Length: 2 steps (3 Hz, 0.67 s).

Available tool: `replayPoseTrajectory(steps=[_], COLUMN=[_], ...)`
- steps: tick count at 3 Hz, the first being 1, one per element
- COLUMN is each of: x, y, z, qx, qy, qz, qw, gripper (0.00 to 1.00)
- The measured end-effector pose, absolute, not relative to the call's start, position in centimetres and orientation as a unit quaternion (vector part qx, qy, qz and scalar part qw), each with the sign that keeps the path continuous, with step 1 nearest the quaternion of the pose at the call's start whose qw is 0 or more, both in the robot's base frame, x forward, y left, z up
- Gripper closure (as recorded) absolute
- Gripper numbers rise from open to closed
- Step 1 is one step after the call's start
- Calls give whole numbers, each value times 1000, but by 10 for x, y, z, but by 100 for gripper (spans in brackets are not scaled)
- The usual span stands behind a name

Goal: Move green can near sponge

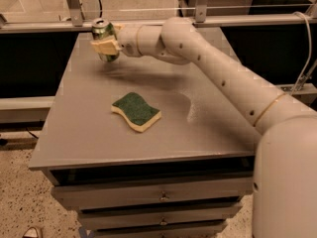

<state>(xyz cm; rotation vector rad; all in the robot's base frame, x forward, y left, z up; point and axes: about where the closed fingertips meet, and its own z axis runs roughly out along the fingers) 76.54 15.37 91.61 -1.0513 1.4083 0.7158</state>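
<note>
The green can (102, 32), with its silver top, is held in my gripper (106, 38) over the far left part of the grey table (89, 138). The can hangs slightly above the tabletop and casts a shadow below. The pale fingers (104, 46) are closed on the can's sides. The sponge (136, 111), dark green on top with a pale yellow body, lies flat in the middle of the table, nearer the front than the can and a little to its right. My arm reaches in from the right.
A metal rail (148, 23) and uprights run along the table's far edge. Drawers (158, 195) sit under the tabletop at the front. A pale smear (190, 108) marks the surface right of the sponge. The floor drops away on the left.
</note>
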Motion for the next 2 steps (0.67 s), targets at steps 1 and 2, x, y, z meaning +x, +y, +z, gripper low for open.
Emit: replayPoseTrajectory(steps=[1,2], x=[726,690], y=[111,67], z=[917,911], qx=[-462,-457], qy=[598,606], qz=[308,310], qw=[578,573], gripper=[100,100])
